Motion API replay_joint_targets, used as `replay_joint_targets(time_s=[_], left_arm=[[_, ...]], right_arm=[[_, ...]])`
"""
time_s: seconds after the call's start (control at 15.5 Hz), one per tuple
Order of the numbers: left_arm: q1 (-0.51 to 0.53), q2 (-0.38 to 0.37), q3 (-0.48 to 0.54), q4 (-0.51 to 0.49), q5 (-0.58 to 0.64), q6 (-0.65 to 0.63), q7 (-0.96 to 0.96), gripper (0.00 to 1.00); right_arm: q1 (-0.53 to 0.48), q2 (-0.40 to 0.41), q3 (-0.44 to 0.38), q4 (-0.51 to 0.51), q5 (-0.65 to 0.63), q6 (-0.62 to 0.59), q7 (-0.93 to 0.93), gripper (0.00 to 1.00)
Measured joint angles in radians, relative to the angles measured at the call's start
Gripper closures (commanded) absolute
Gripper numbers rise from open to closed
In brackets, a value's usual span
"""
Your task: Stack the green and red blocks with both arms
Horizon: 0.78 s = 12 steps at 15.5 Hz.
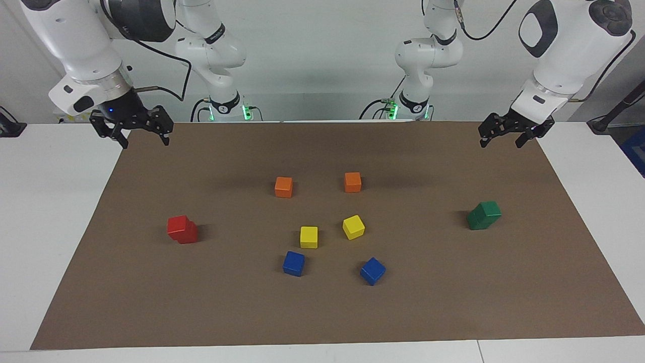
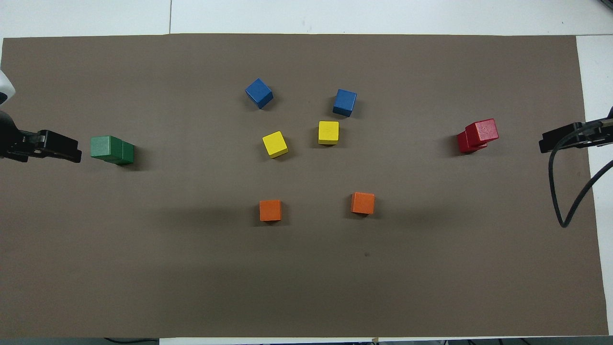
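**Both stacks built, arms raised clear at the mat's robot-side corners**

Facing view: two white arms hang over a brown mat (image 1: 322,312). The right gripper (image 1: 132,132) is up in the air over the mat corner at the right arm's end, claw spread, holding nothing. The left gripper (image 1: 508,133) is up over the corner at the left arm's end, also spread and empty. The red stack (image 1: 182,229) sits toward the right arm's end: two red blocks, top one twisted a bit off the lower. The green stack (image 1: 484,215) sits toward the left arm's end, top block also slightly offset. Between them, w/ gaps all round: two orange cubes (image 1: 283,187), two yellow cubes (image 1: 309,237), two blue cubes (image 1: 294,263), blues farthest from the robots.

Overhead view: the left gripper (image 2: 57,151) shows at one edge, beside the green stack (image 2: 111,149) but high above it; the right gripper (image 2: 570,138) at the other edge, well apart from the red stack (image 2: 477,135).

Judgement: stacking looks done. To finish well, keep both claws high and away from the offset stacks; a brush could topple them.

No containers in view.
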Motion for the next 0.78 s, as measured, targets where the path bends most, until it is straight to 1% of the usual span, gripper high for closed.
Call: replay_joint_targets(time_s=[0.26, 0.78], left_arm=[[0.002, 0.001, 0.001, -0.005, 0.0, 0.035, 0.0, 0.0], [0.002, 0.001, 0.002, -0.008, 0.0, 0.038, 0.0, 0.0]], right_arm=[[0.0, 0.0, -0.001, 0.0, 0.0, 0.0, 0.0, 0.0], [-0.001, 0.0, -0.001, 0.0, 0.0, 0.0, 0.0, 0.0]])
